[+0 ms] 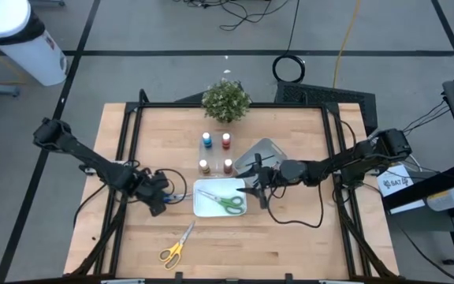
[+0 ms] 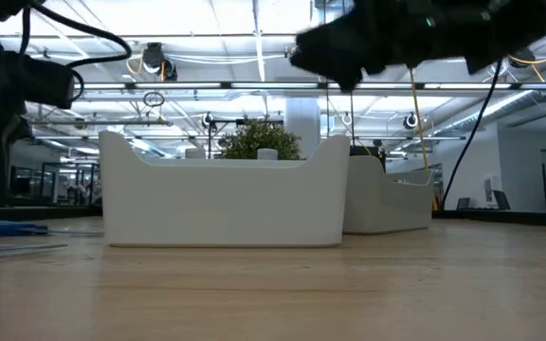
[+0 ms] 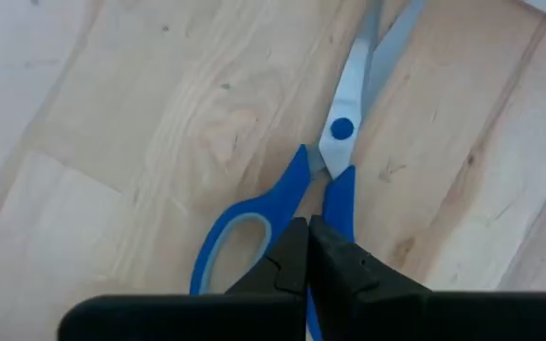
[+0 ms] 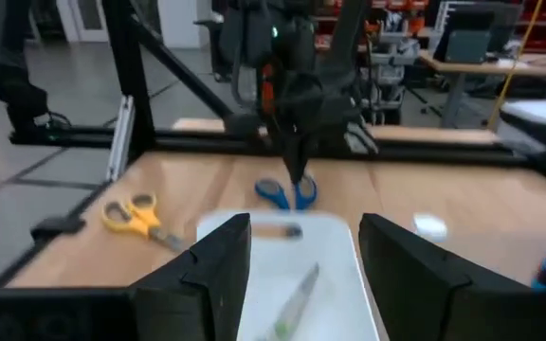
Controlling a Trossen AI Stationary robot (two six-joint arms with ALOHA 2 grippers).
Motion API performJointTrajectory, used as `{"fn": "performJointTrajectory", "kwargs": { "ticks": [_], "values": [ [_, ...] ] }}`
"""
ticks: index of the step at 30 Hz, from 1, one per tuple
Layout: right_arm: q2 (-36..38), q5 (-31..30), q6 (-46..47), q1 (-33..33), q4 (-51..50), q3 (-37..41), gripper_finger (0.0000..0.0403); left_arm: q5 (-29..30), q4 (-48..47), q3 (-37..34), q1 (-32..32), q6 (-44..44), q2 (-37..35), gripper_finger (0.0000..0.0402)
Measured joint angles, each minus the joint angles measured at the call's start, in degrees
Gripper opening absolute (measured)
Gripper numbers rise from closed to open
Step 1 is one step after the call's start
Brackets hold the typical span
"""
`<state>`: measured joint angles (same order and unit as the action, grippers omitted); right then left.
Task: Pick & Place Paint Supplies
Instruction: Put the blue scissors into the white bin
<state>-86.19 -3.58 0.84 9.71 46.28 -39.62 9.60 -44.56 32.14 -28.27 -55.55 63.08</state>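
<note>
The left gripper [image 3: 308,248], fingers closed together, hovered over the blue-handled steel scissors [image 3: 325,180] lying on the wooden table beside the white rectangular tray [image 1: 220,198]; apparently mid-pick, it needed to open first, while the right gripper [image 4: 303,260] moved, partly open, above the tray's right edge.

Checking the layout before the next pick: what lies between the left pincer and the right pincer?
In the high view, the white tray holding the green-handled scissors lies between the left pincer and right pincer.

table [image 3: 159,123] – pale grained wood | blue scissors [image 3: 335,180] – glossy plastic handles, metal blades
</note>
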Motion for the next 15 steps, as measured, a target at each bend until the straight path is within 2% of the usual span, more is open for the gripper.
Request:
{"fn": "performJointTrajectory", "kwargs": {
  "ticks": [7,11,15],
  "values": [
    [-2.0,-1.1,-7.5,1.3,-24.1,-21.8,0.0187,4.1,-0.6,0.1,-4.3,-1.5,-4.5,0.0003],
    [-7.6,-0.7,-7.8,1.3,-29.5,-29.9,0.0187,2.5,-0.9,0.1,-9.5,-7.3,-4.8,0.0014],
    [-13.1,-0.6,-9.5,1.3,-29.0,-33.2,0.0187,10.4,-1.4,-0.9,-12.9,-16.2,-3.6,0.0022]
  ]
}}
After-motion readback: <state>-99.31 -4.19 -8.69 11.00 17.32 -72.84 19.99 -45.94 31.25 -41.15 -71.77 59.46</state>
